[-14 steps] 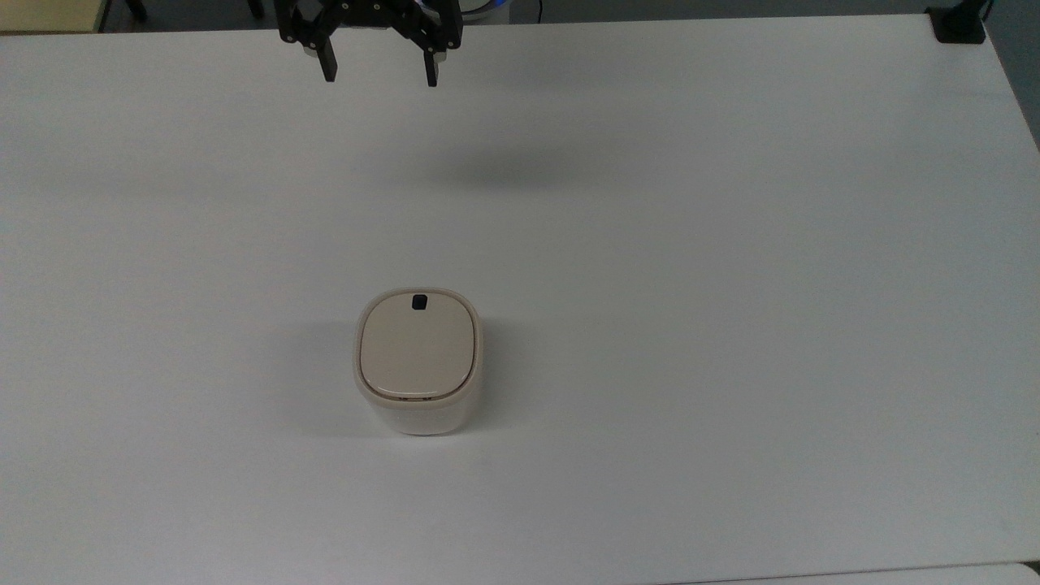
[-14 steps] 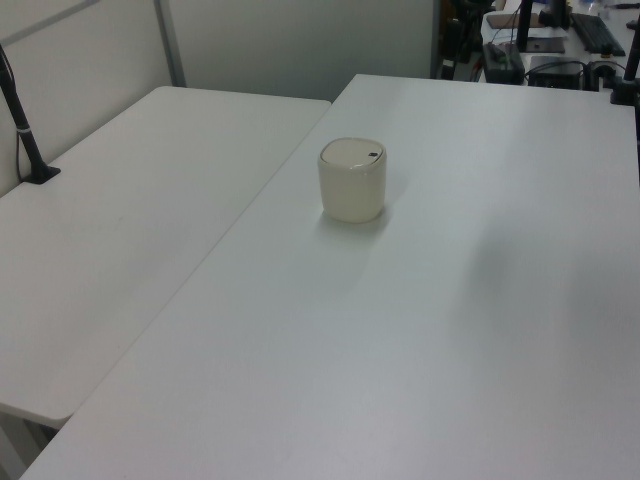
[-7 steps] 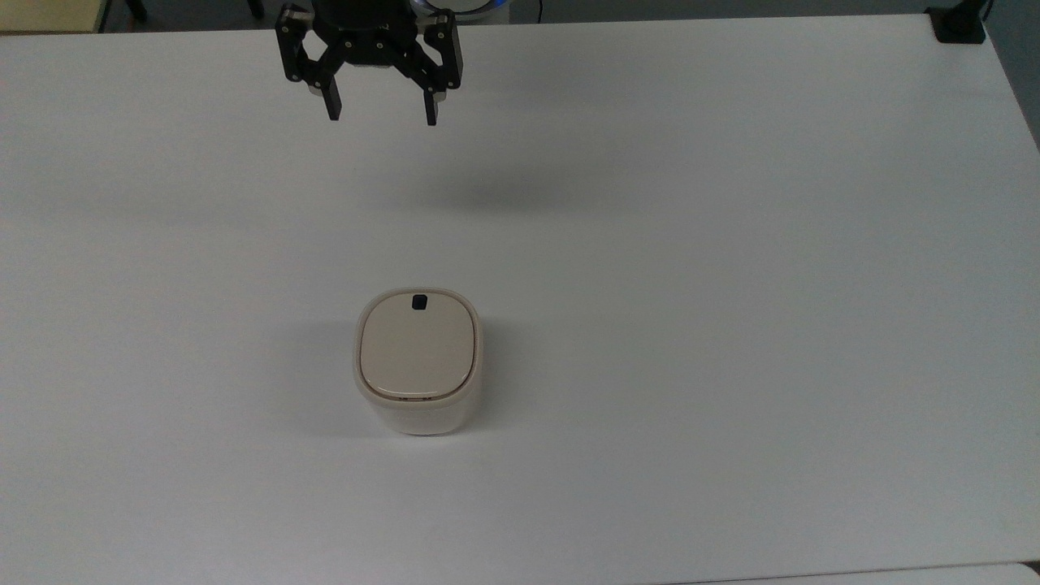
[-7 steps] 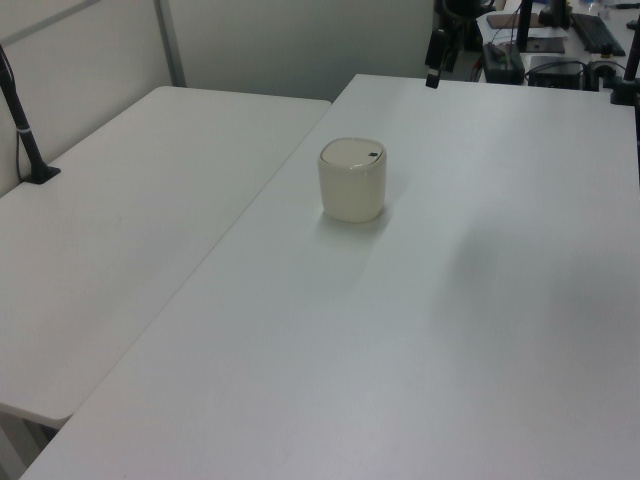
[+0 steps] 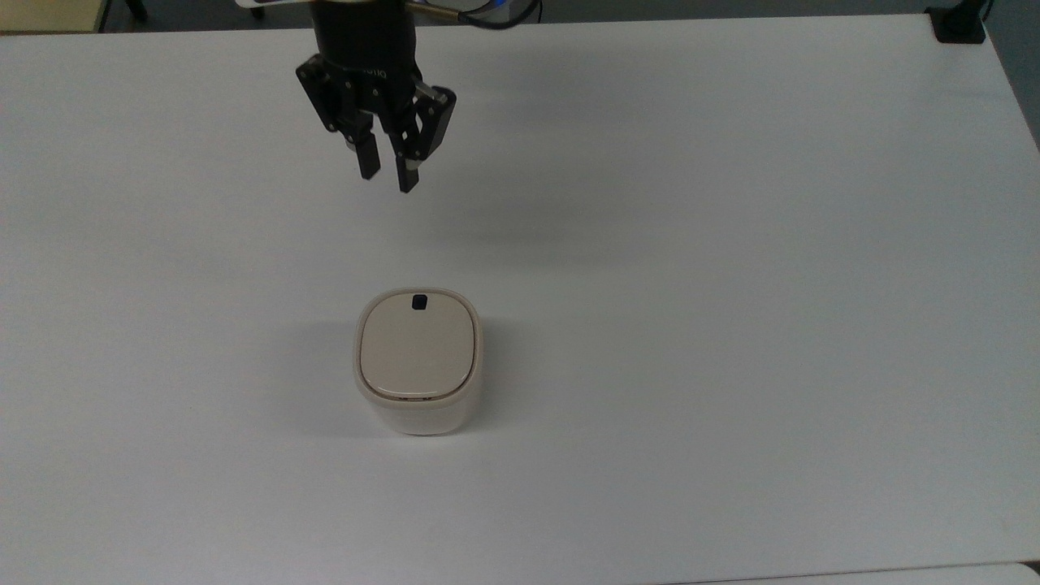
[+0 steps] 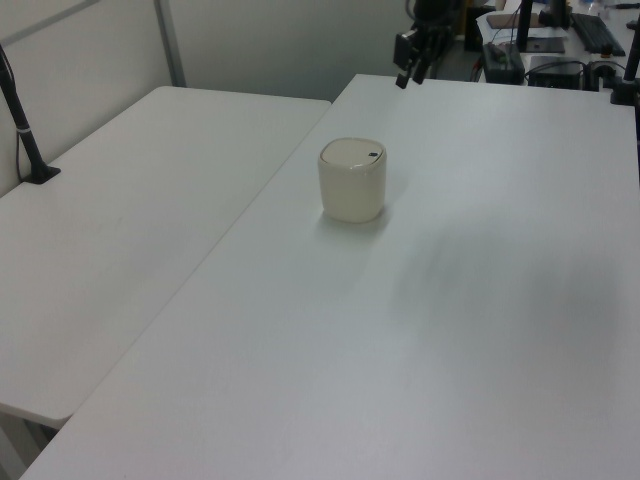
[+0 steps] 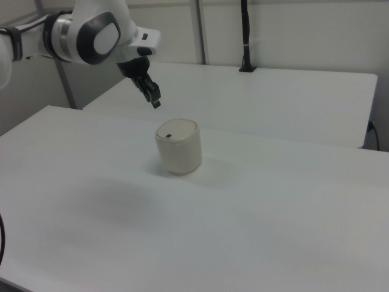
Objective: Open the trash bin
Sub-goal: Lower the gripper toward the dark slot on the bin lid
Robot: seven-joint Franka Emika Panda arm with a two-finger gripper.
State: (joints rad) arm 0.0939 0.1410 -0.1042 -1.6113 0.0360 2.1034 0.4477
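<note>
The trash bin (image 5: 417, 360) stands upright on the white table (image 5: 731, 284), its long axis vertical and its beige lid (image 5: 417, 348) lying flat and closed on top; in the top view it sits a little left of centre and below the middle; in the left view it stands in the upper middle, near the seam where a second white table (image 6: 130, 220) adjoins; in the right view it stands just left of centre; the small black button (image 5: 419, 302) sits at the lid's rim on the side toward the top view's upper edge, facing the arm, and in the right view it shows on the lid's left part, in the left view on the lid's right part; the gripper (image 5: 387, 175) hangs in the air above the table, well apart from the bin, toward the top view's upper edge and slightly left of the button's line; its two black fingers (image 5: 369, 165) point downward and stand close together with a narrow gap between them, holding nothing; in the right view the gripper (image 7: 154, 97) hovers up and left of the bin, carried by the white arm (image 7: 91, 38); in the left view the gripper (image 6: 410, 72) shows dark near the table's far edge; a black post (image 7: 245, 36) rises from the second table
</note>
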